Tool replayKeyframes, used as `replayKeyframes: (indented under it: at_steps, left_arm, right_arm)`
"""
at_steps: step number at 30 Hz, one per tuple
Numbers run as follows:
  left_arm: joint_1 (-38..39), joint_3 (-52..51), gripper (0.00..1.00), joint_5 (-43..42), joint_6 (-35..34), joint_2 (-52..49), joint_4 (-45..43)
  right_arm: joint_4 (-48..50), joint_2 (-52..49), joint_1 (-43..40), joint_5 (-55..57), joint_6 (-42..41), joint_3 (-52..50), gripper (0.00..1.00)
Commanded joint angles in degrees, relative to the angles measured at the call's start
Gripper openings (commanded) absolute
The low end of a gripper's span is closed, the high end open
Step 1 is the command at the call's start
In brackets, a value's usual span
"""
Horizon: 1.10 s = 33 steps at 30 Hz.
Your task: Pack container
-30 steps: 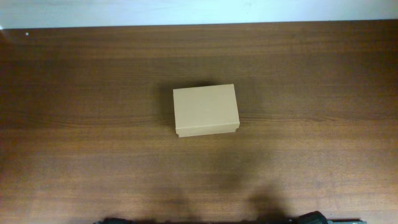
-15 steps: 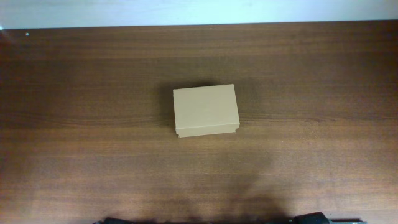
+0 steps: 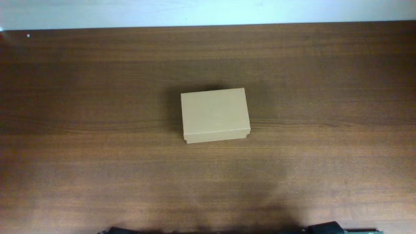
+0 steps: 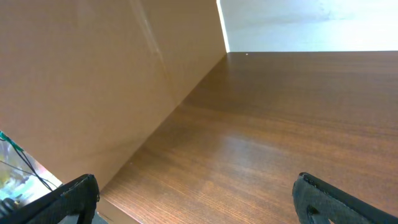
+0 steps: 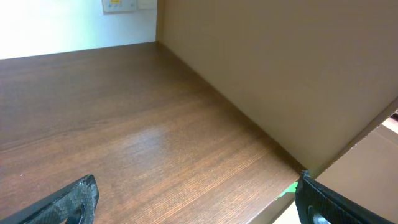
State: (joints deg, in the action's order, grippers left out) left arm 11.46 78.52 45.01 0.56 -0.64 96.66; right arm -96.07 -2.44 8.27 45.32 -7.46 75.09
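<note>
The container [image 3: 215,115] is a small tan cardboard box with its lid down, lying in the middle of the brown table [image 3: 97,162]. Neither wrist view shows it. My left gripper [image 4: 196,200] is open, its black fingers [image 4: 74,198] wide apart over bare wood. My right gripper [image 5: 196,200] is open too, with only tabletop between its fingers [image 5: 323,202]. Both stay back at the table's front edge, far from the box. In the overhead view only dark bits of the arms [image 3: 325,229] show at the bottom edge.
A tall tan cardboard panel [image 4: 93,81] stands along the left side of the table in the left wrist view. A like panel [image 5: 280,68] stands on the right side in the right wrist view. A white wall [image 3: 208,12] runs behind the table's far edge.
The shadows near the table's front edge have shrunk and the right arm's dark tip has sunk a little lower. The box has not moved.
</note>
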Motion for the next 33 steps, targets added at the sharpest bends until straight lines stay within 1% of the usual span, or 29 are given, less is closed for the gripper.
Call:
replayKeyframes:
  at_steps: [1, 18, 20, 21, 23, 25, 26, 28, 30, 33]
  left_arm:
    - [0.1, -0.2, 1.0, -0.2, -0.6, 0.2, -0.1]
    - [0.0, -0.2, 1.0, -0.2, -0.6, 0.2, 0.0]
    - [0.1, -0.2, 1.0, -0.2, -0.6, 0.2, 0.0]
    - [0.1, -0.2, 1.0, -0.2, -0.6, 0.2, 0.0]
    - [0.0, -0.2, 0.99, -0.2, -0.6, 0.2, 0.0]
    - [0.0, -0.2, 1.0, -0.2, -0.6, 0.2, 0.0]
    - [0.0, -0.2, 1.0, -0.2, -0.6, 0.2, 0.0]
    - [0.1, -0.2, 1.0, -0.2, -0.6, 0.2, 0.0]
    - [0.0, -0.2, 1.0, -0.2, -0.6, 0.2, 0.0]
    - [0.0, -0.2, 0.99, -0.2, -0.6, 0.2, 0.0]
  right_arm:
    - [0.0, 0.3, -0.5, -0.3, 0.2, -0.2, 0.99]
    - [0.0, 0.3, -0.5, -0.2, 0.2, -0.2, 0.99]
    - [1.2, 0.3, -0.4, 2.0, 0.2, -0.2, 0.99]
    - [3.2, 0.3, -0.4, 2.1, 0.2, -0.3, 0.99]
    - [12.2, 0.5, -0.4, 1.7, 0.1, -1.3, 0.99]
    - [26.7, 1.6, -0.4, -0.6, -2.1, -3.8, 0.99]
    - [35.5, 2.2, -0.5, -3.4, -4.6, -5.8, 0.99]
    - [46.2, 2.1, -0.9, -7.8, -9.6, -7.8, 0.99]
    - [54.7, 2.1, -1.0, -10.8, -13.0, -11.3, 0.99]
    - [63.1, 2.1, -1.6, -15.7, -13.0, -17.6, 0.99]
